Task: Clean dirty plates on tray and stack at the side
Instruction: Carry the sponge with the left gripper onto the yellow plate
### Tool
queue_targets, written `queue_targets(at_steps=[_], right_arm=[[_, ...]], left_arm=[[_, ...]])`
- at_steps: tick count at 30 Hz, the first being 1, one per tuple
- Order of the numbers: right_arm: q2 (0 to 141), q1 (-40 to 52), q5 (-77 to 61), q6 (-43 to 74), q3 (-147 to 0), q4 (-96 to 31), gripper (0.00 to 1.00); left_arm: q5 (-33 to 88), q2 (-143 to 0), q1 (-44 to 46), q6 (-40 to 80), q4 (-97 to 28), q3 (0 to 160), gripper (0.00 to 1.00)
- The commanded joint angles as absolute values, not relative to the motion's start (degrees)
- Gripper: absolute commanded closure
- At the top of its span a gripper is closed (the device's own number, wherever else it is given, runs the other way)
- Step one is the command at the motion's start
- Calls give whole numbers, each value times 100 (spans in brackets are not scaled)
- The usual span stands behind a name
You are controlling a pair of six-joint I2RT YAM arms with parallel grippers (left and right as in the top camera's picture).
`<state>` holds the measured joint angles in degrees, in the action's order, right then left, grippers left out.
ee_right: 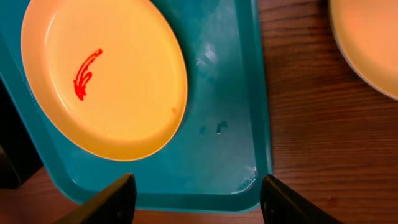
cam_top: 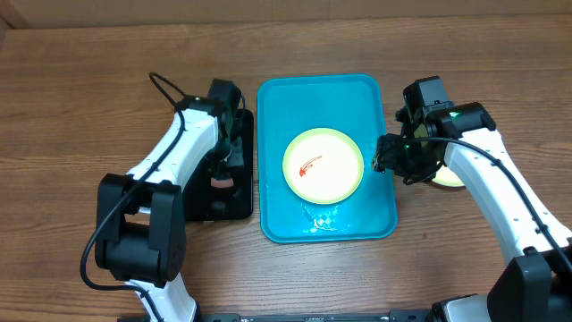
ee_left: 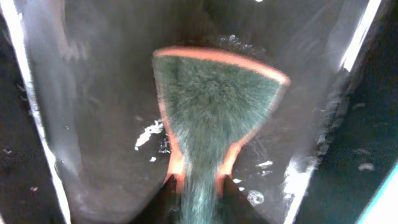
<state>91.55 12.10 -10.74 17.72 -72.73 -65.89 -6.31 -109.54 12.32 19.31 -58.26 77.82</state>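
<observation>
Overhead and wrist views, read left to right. The left gripper (ee_left: 200, 194) hangs over the black tray (cam_top: 201, 207), its jaws drawn in on the narrow end of a sponge (ee_left: 214, 106). The sponge, with a green fibrous face and orange edge, fans out wide beyond the fingertips, and its length runs straight out from them. This tool is well apart from the plate, with the black tray's wall and the blue tray's left rim between them.

The blue tray (cam_top: 277, 107) lies at the middle of the table (cam_top: 71, 107), its long axis running from the near edge to the far edge. One pale yellow-green plate (cam_top: 338, 174) lies flat and face up on it, near the centre. Being round, it has no long axis. Its red smear (cam_top: 309, 165) runs slantwise.

The right gripper (ee_right: 199, 199) hovers at the tray's right rim, just beside the plate. Its fingers (ee_right: 118, 199) are spread wide with nothing between them. A second plate (ee_right: 373, 37) lies on the bare table further right.
</observation>
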Motion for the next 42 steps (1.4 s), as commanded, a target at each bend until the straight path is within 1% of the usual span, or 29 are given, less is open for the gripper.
queue_targets(at_steps=[1, 6, 9, 10, 11, 13, 14, 18, 22, 26, 30, 33, 35, 38, 42], right_arm=[[9264, 1219, -1291, 1406, -7269, -6543, 34], [9487, 1221, -1295, 1406, -7240, -6388, 34], [9524, 1219, -1295, 1406, -7116, -6318, 35], [9524, 1219, -1295, 1406, -7061, -6283, 35], [9524, 1219, -1295, 1409, -6993, -6252, 35], [9524, 1219, -1295, 1409, -6851, -6176, 35], [9524, 1219, -1295, 1409, -6759, -6121, 35], [9524, 1219, -1295, 1409, -6462, -5885, 36], [9524, 1221, -1297, 1404, -6283, -5660, 42], [9522, 1221, -1317, 1282, -6283, -5391, 44], [9522, 1267, -1439, 1168, -6281, -5159, 48], [9529, 1509, -1472, 1170, -6241, -4888, 50], [9529, 1756, -1015, 1225, -6211, -4657, 52], [9531, 1900, -67, 1826, -6208, -4534, 51], [9638, 1900, -154, 1844, -6187, -4278, 51]], left_arm=[[-705, -10973, 1190, 1920, -5822, 8038, 62], [-703, -11039, 1190, 1922, -5343, 7690, 50], [-652, -11179, 1192, 1925, -4958, 7352, 50], [-615, -11251, 1192, 1925, -4880, 7258, 54], [-589, -11343, 1192, 1927, -4838, 7188, 61], [-572, -11511, 1192, 1927, -4840, 7135, 87], [-543, -11590, 1192, 1925, -4862, 7135, 96], [-574, -11581, 1190, 1927, -4950, 7170, 96], [-576, -11413, 1190, 1927, -5122, 7380, 96], [-591, -11085, 1190, 1925, -5454, 7804, 96], [-615, -10816, 1190, 1870, -5892, 8320, 96], [-617, -10639, 1190, 1673, -6246, 8685, 96], [-681, -10519, 1190, 1621, -6477, 8949, 96], [-770, -10403, 1190, 1623, -6624, 9111, 96], [-788, -10254, 1190, 1623, -6698, 9135, 96]])
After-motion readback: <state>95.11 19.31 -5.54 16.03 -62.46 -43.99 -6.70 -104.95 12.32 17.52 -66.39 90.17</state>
